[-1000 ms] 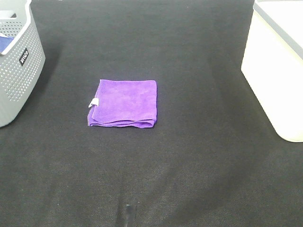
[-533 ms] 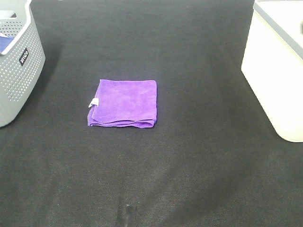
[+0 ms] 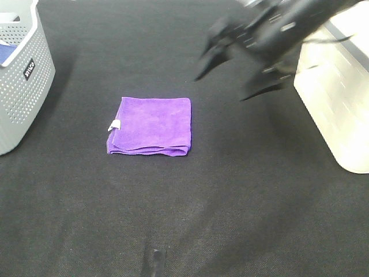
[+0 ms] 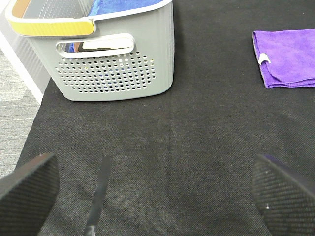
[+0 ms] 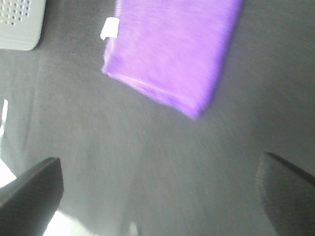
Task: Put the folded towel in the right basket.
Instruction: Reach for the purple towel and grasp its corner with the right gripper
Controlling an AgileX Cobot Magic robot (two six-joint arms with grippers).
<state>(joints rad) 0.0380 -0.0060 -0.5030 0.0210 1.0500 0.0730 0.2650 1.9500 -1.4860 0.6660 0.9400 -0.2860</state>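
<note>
My right claw [image 3: 220,89] is hanging wide open and empty above the mat [image 3: 230,202], just beyond the purple towel [image 3: 151,126], which is lying folded between the grey basket [image 3: 23,86] and the white basket [image 3: 334,104]

Far left: 1 grey perforated basket [image 3: 23,92] on the black woven table cover [image 3: 230,196]. Carries a small black label [image 3: 29,68] with white lettering on its side, 1 handle slot [image 4: 96,46] in the end wall, a yellow strip [image 4: 51,27] along the rim. Holds a blue cloth [image 4: 123,5]. Past the cover's left edge, grey floor [image 4: 15,93].
</note>
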